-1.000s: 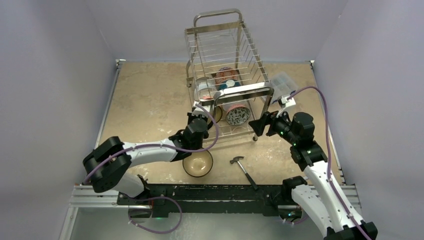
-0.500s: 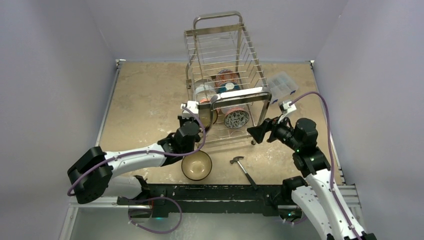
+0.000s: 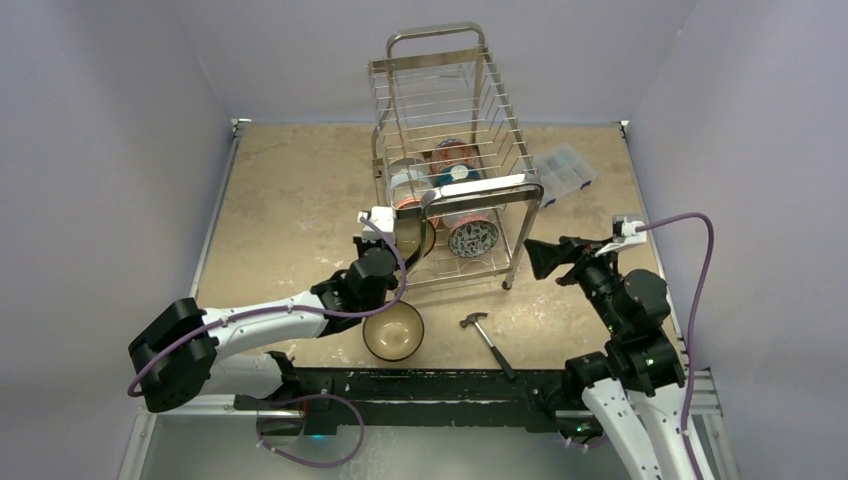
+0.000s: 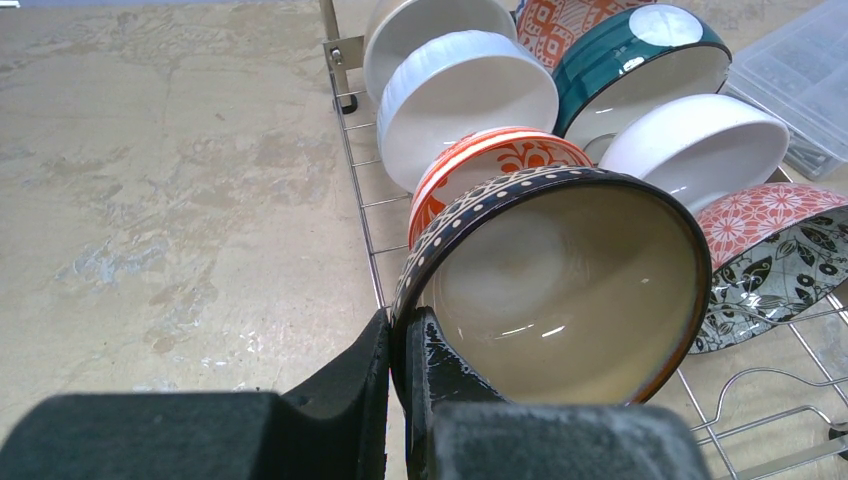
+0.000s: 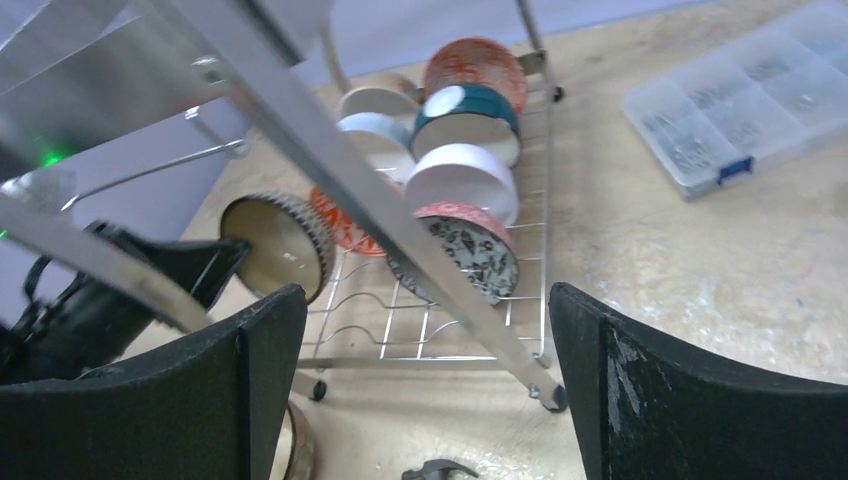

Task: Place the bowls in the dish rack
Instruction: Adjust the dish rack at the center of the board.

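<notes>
Holding dark brown bowl on edge at near end of dish rack lower tier, just in front of red-and-white bowl, likely so row nests. My left gripper clenched on its rim. My right gripper spread wide, empty, apart from rack. Copper-brown bowl on table, not yet loaded.

White arms, black joints, purple cables, black right gripper.

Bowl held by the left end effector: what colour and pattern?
The bowl: dark, dotted pattern outside, cream inside; best in left wrist view.
</notes>
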